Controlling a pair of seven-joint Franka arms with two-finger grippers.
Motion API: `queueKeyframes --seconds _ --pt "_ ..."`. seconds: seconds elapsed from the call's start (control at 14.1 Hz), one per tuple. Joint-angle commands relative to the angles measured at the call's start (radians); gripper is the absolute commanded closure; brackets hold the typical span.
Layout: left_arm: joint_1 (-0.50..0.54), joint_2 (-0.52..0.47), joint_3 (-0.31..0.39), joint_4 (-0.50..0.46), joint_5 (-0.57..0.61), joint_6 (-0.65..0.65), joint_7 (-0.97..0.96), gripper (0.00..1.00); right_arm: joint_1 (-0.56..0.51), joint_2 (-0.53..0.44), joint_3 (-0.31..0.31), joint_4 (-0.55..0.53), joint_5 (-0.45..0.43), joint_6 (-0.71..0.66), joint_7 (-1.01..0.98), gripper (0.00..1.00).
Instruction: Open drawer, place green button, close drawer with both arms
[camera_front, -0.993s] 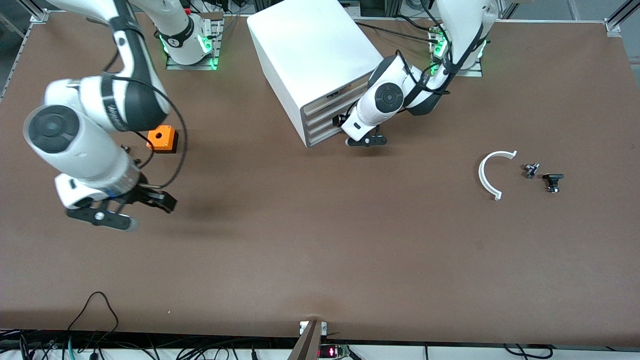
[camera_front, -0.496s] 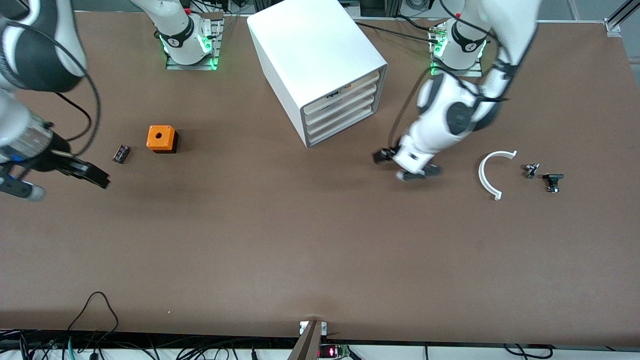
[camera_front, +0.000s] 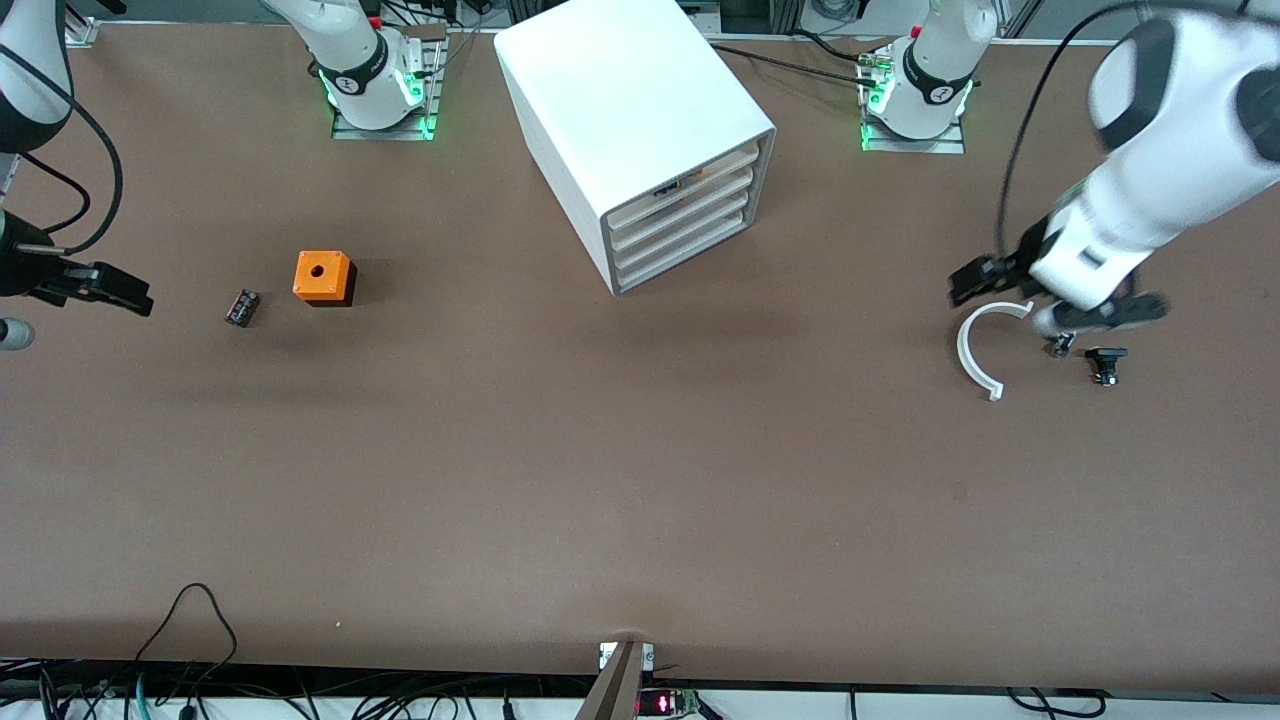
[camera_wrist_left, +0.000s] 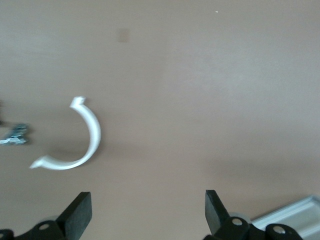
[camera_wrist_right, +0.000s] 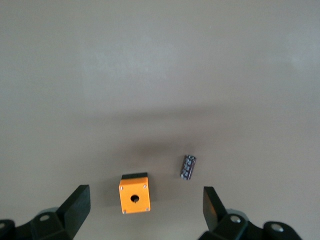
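The white cabinet (camera_front: 620, 100) stands at the middle of the table near the arm bases. Its four drawer fronts (camera_front: 682, 224) all sit flush and shut; the drawer is one of the lower three. The button is in view. My left gripper (camera_front: 978, 280) hangs open and empty over the white curved piece (camera_front: 972, 350). In the left wrist view its gripper (camera_wrist_left: 146, 211) is wide open over the white curved piece. My right gripper (camera_front: 125, 292) is open and empty over the right arm's end of the table. In the right wrist view its gripper (camera_wrist_right: 145, 206) is spread apart, high above the orange cube (camera_wrist_right: 134, 193).
An orange cube with a hole (camera_front: 323, 277) and a small dark part (camera_front: 242, 307) lie toward the right arm's end. A white curved piece (camera_wrist_left: 82, 142), a small metal part (camera_front: 1060, 343) and a black part (camera_front: 1105, 362) lie toward the left arm's end.
My left arm swung from the cabinet's drawer fronts to over the white curved piece. My right arm swung out past the orange cube toward its end of the table.
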Motion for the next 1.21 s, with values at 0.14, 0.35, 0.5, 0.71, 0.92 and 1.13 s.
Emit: queueKeyframes --seconds 0.14,0.35,0.5,0.71,0.92,1.13 --pt "0.028 -0.069 0.029 0.010 0.051 -0.116 0.065 0.00 0.001 -0.164 0.012 -0.193 -0.004 0.050 -0.018 0.00" --pt "0.030 -0.061 0.029 0.033 0.051 -0.116 0.059 0.00 0.001 -0.153 0.012 -0.171 0.004 0.047 0.009 0.00" --pt "0.030 -0.061 0.029 0.035 0.049 -0.118 0.050 0.00 0.003 -0.152 0.011 -0.153 0.018 0.057 0.015 0.00" --pt "0.030 -0.059 0.026 0.042 0.061 -0.107 0.069 0.00 0.004 -0.141 0.012 -0.142 0.015 0.047 -0.018 0.00" --pt "0.030 -0.052 0.022 0.076 0.065 -0.145 0.051 0.00 0.004 -0.141 0.012 -0.142 0.013 0.041 -0.038 0.00" --pt "0.030 -0.044 0.025 0.087 0.063 -0.153 0.051 0.00 0.004 -0.143 0.012 -0.142 0.019 0.041 -0.035 0.00"
